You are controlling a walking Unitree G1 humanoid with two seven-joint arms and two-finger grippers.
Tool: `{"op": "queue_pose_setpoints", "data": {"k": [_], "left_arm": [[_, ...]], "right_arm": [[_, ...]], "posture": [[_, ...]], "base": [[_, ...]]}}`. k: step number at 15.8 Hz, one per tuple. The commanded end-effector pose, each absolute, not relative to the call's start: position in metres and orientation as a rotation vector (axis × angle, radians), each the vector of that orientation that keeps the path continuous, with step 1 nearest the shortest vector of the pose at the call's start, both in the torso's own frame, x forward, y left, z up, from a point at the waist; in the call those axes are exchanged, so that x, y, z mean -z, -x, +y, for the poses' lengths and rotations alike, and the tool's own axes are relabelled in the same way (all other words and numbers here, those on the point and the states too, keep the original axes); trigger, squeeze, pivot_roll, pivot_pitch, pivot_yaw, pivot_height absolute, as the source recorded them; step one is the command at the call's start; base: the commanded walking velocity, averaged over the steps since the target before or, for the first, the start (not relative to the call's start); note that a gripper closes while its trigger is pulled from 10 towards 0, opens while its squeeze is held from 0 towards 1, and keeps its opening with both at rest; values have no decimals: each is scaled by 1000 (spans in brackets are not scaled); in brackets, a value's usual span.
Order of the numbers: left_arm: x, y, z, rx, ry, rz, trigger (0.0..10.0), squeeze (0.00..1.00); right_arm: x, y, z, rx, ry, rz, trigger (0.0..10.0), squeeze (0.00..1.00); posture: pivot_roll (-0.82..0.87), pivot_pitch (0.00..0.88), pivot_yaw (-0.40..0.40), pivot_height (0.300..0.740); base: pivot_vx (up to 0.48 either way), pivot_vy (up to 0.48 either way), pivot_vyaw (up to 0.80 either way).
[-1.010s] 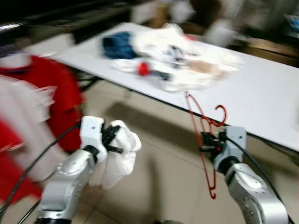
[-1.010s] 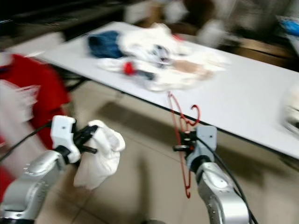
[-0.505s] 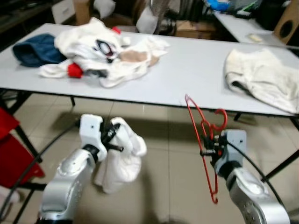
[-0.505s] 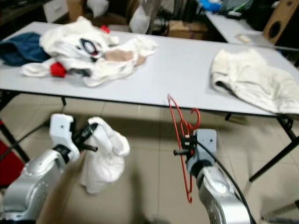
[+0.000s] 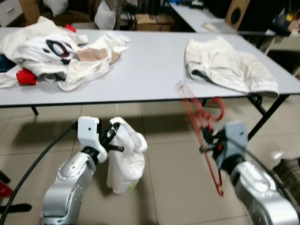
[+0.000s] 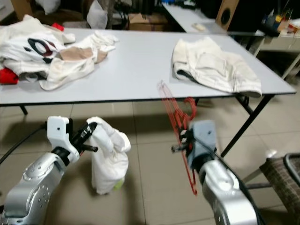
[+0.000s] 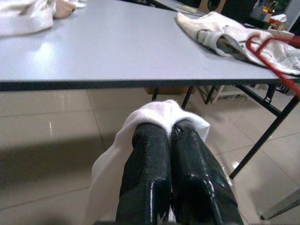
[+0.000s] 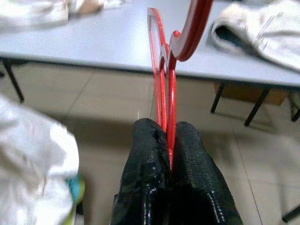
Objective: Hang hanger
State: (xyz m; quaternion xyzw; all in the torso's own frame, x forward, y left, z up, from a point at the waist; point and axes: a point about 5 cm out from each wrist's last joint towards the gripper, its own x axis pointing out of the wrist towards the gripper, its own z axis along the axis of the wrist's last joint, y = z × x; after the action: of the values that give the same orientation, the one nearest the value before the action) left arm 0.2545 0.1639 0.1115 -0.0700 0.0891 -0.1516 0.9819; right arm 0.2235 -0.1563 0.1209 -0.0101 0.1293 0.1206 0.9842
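A red plastic hanger (image 5: 204, 131) stands nearly upright in front of the table edge, hook up, with my right gripper (image 5: 205, 142) shut on its middle. The right wrist view shows the black fingers (image 8: 187, 168) pinching the hanger (image 8: 164, 70) between them. My left gripper (image 5: 114, 139) is shut on a white garment (image 5: 126, 159) that hangs down in a bunch above the tiled floor. In the left wrist view the cloth (image 7: 154, 117) wraps over both fingertips.
A long grey table (image 5: 145, 70) stands ahead. A heap of white and red clothes (image 5: 51, 51) lies on its left part, a cream garment (image 5: 225, 65) on its right. Black table legs (image 5: 262, 112) slant down at right. A dark chair (image 6: 286, 176) stands at far right.
The camera has swung to the right, so the table and clothes have slid left in view. Both grippers keep their holds; the hanger now tilts a little more.
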Motion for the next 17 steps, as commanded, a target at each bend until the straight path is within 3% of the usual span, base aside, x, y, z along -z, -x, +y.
{"op": "queue_pose_setpoints", "data": {"k": [1,12,17], "left_arm": [[-127,-259,161,321,142,124,10000,0],[-165,-294,168,372,170,35,10000,0],[-178,-306,176,317,134,-31,10000,0]], "right_arm": [[-122,-224,-153,-260,31,262,10000,0],[-154,-240,-150,-279,14,87,10000,0],[-154,-246,-155,-256,51,89,10000,0]], "posture": [[-77,0,-42,740],[-94,0,-2,740],[-101,0,1,740]], "base": [[240,0,0],[258,0,0],[346,0,-487]]}}
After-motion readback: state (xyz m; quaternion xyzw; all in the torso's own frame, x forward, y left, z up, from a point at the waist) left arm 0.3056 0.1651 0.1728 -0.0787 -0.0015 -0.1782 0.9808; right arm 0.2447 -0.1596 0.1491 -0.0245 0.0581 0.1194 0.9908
